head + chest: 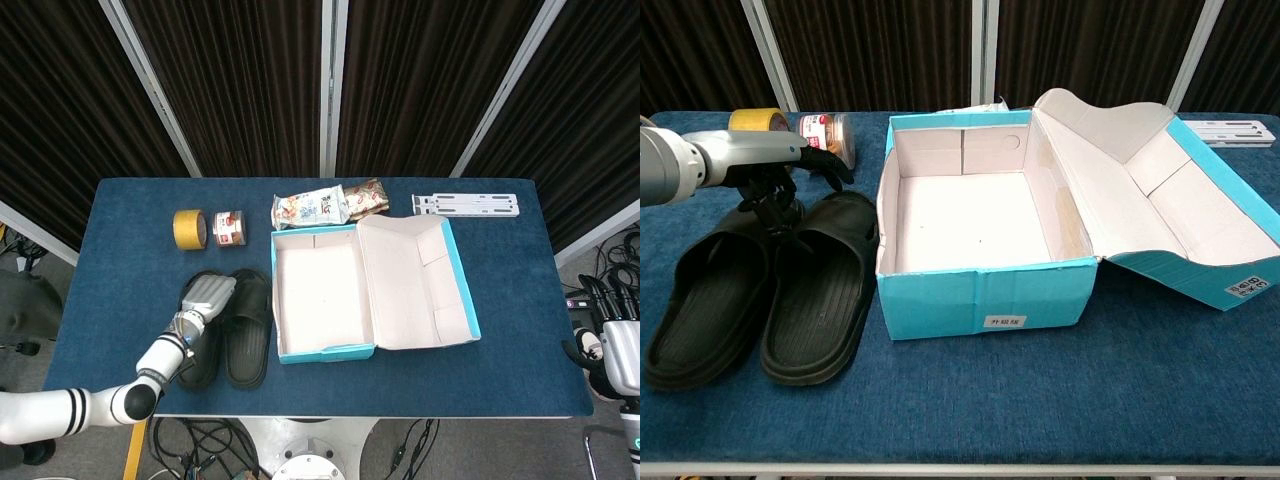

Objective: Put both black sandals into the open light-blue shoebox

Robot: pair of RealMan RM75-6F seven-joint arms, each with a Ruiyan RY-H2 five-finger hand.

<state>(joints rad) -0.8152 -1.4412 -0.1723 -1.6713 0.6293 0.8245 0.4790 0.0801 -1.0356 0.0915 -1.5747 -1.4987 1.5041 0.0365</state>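
We bring our left hand (pixel 765 170) over the toe ends of the two black sandals (pixel 760 285).
Fingers point down, seemingly holding nothing; sandals lie lower left, beside the open light-blue shoebox (pixel 980 300).

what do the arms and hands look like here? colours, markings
Left hand: silver-grey metallic back with black fingers. Its forearm is white with black bands and a dark grey round joint. Right hand: the same silver back and black fingers, at the frame edge. No loose cables visible on either.
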